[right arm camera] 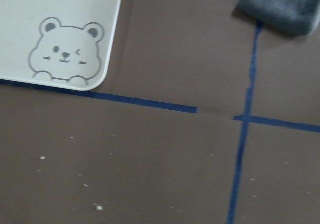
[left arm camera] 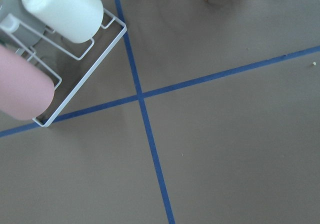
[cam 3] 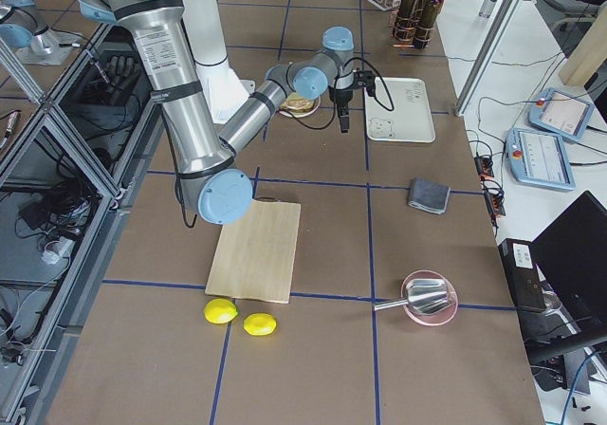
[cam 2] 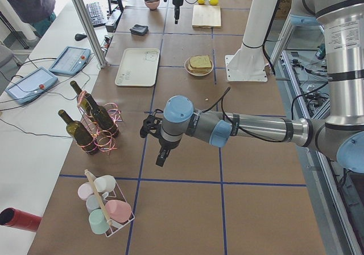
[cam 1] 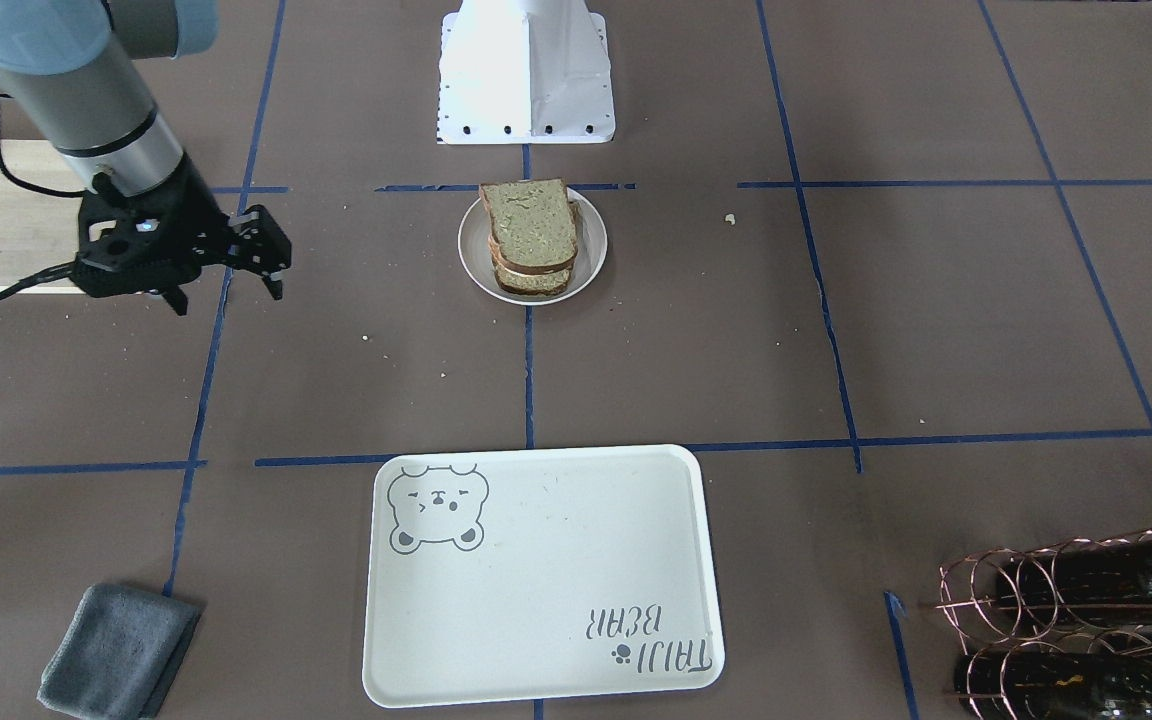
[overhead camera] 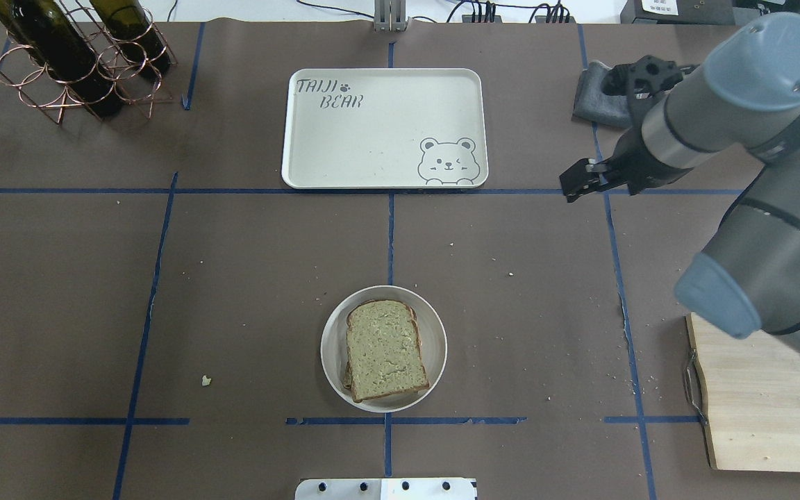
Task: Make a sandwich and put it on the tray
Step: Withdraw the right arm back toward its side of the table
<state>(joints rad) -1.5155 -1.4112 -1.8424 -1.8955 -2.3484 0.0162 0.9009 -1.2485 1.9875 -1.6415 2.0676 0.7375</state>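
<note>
Jaws of the right gripper (cam 1: 228,300) stand apart, gripping nothing, over the bench (cam 1: 736,350) near the tray (cam 1: 536,570). Only the left-end camera catches the left gripper (cam 2: 161,157); its jaws are open. Front-on, the sandwich (cam 1: 530,238) shows stacked on the plate (cam 1: 591,270); overhead, just its top slice.

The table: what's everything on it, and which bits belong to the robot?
sandwich: one, greenish-tan bread, brown crust, on the plate
plate: one, white, centre
tray: one, off-white with bear drawing, beyond the plate
cloth: one, grey, right of the tray
wine bottles: three, dark green, in a copper rack, left
mugs: several, pastel, far left
cutting board: one, pale wood, right
lemons: two, yellow, past the board
bowl: one, pink, metal scoop in it, far right
right gripper: one, black, open, hovering off the tray's bear corner
left gripper: one, black, hovering near the bottles
</note>
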